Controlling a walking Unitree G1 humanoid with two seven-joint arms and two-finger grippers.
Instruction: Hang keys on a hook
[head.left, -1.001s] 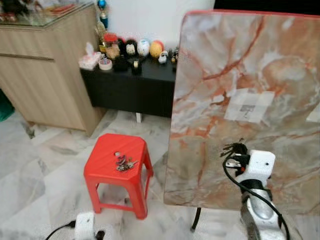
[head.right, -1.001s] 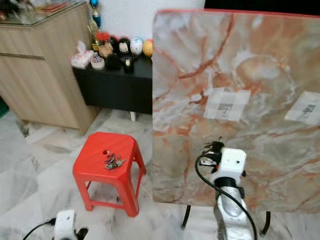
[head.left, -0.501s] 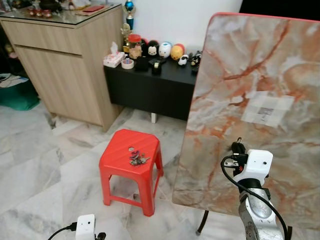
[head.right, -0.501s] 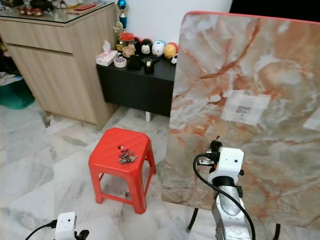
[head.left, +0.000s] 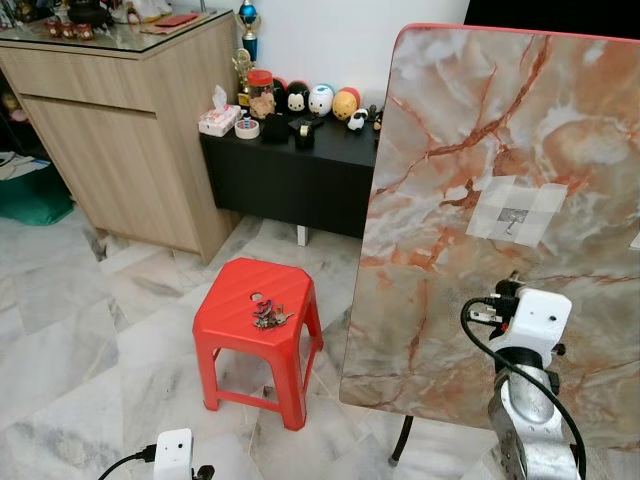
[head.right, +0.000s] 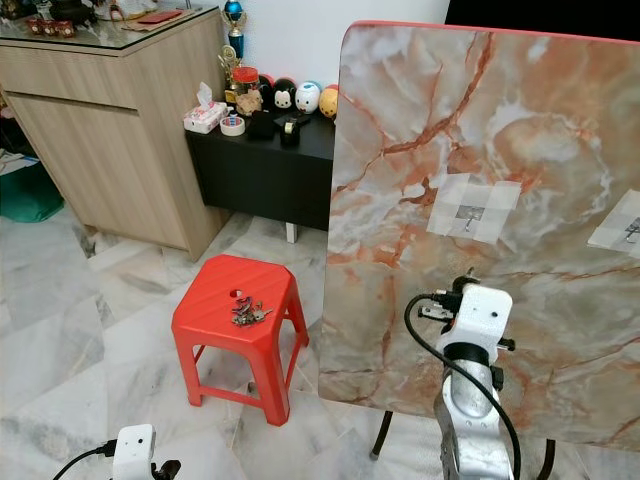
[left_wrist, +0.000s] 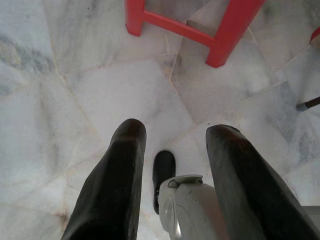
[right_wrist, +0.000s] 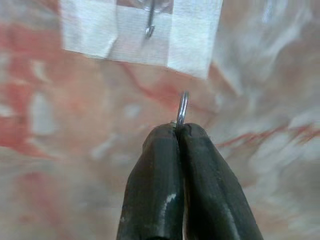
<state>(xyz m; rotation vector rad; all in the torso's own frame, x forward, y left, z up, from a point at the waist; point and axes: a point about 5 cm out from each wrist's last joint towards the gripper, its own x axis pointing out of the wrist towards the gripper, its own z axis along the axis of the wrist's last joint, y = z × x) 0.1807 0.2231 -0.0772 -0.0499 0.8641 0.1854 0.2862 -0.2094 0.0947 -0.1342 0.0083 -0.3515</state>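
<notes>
My right gripper (right_wrist: 178, 131) is shut on a thin metal key ring (right_wrist: 183, 107), which sticks up edge-on from the fingertips. It is held just below a small metal hook (right_wrist: 150, 20) fixed under a patch of white tape (right_wrist: 100, 30) on the upright marble board (head.left: 500, 120). In the eye views the right wrist (head.left: 535, 320) is raised in front of the board, under that hook (head.left: 512, 218). A bunch of keys (head.left: 268, 315) lies on the red stool (head.left: 235, 320). My left gripper (left_wrist: 175, 135) hangs open low over the floor.
A second taped hook (head.right: 632, 228) sits further right on the board. A black low table (head.left: 290, 180) with figurines and a wooden cabinet (head.left: 110, 130) stand behind the stool. The board's dark leg (head.left: 398, 440) meets the marble floor (head.left: 80, 330).
The whole view has swung as the camera moved. Against the board, my right gripper now stands closer under the taped hook than one second ago. The keys on the stool have not moved.
</notes>
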